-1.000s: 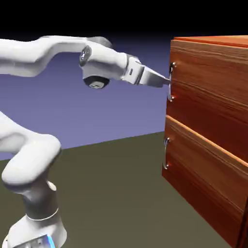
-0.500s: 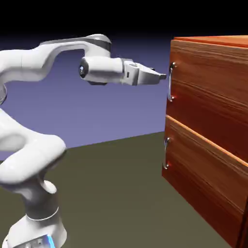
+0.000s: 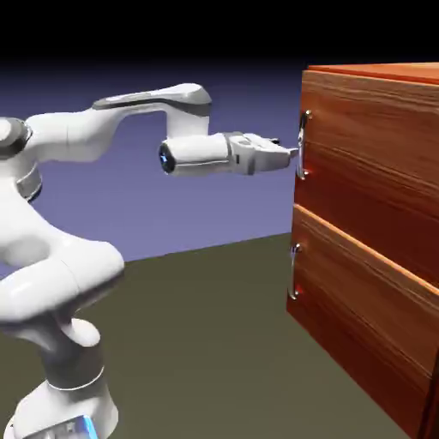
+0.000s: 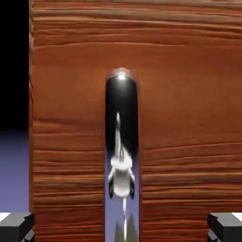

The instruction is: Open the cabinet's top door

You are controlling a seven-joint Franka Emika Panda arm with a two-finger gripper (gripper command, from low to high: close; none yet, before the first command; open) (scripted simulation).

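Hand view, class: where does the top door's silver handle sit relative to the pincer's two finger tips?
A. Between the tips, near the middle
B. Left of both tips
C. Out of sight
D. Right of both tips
A: the handle runs down the middle of the hand view, while the pincer shows one grey fingertip at each bottom corner, wide apart and clear of the bar.

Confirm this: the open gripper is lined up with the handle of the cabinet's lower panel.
Not the lower panel. The exterior view shows the open gripper lined up with the handle of the top door; the cabinet's lower handle sits well below.
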